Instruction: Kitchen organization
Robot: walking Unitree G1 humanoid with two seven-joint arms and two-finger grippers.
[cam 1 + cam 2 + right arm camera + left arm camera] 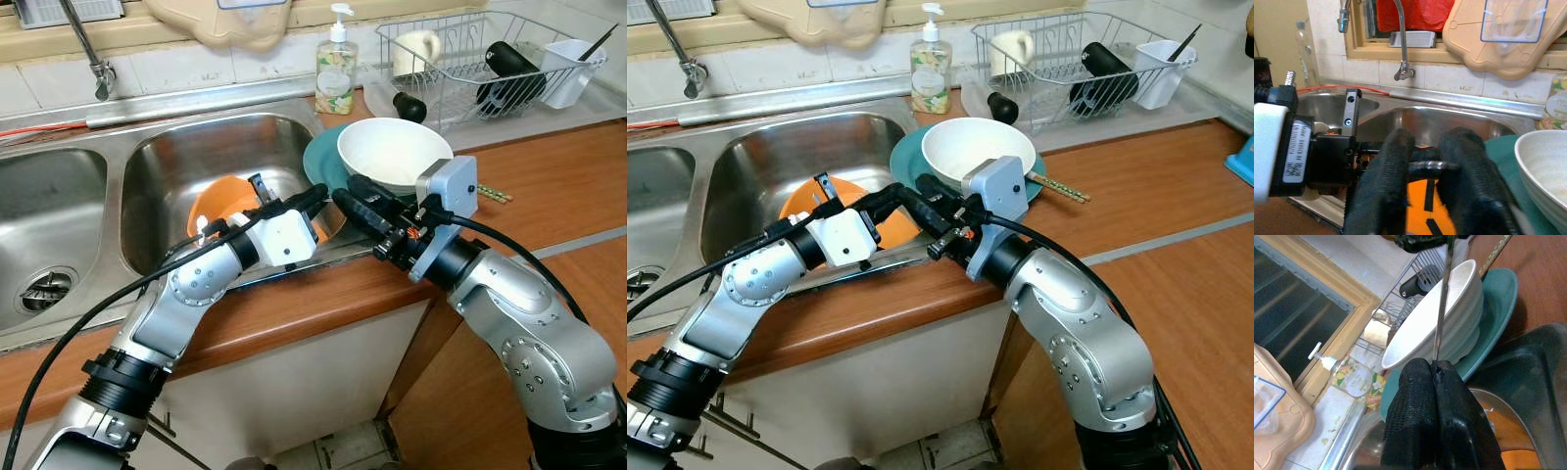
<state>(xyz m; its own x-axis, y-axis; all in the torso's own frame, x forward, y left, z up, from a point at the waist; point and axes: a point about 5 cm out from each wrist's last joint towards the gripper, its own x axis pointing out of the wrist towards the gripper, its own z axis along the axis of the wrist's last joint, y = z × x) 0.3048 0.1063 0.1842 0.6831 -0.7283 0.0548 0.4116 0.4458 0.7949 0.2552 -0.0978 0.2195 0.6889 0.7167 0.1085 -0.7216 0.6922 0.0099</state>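
- The left gripper (318, 196) reaches over the near right edge of the right sink basin (196, 157), its fingers pressed together on a thin dark utensil (1442, 303), whose shaft runs up past the white bowl in the left wrist view.
- The right gripper (343, 196) comes from the right and meets the left one tip to tip; its two black fingers (1386, 181) stand a little apart around the thin shaft, seen in the right wrist view, though a firm grip cannot be confirmed.
- An orange plate (220, 201) lies in the right sink basin, just behind and below both grippers.
- A white bowl (392, 152) sits on a teal plate (321, 162) on the counter edge, just right of the basin and beside the grippers.
- A soap bottle (336, 64) stands at the far edge behind the teal plate.
- A wire dish rack (490, 64) at the far right holds a cup, a dark bottle and a white utensil holder.
- Chopsticks (1058, 186) rest on the teal plate right of the white bowl, their ends jutting out over the wooden counter.
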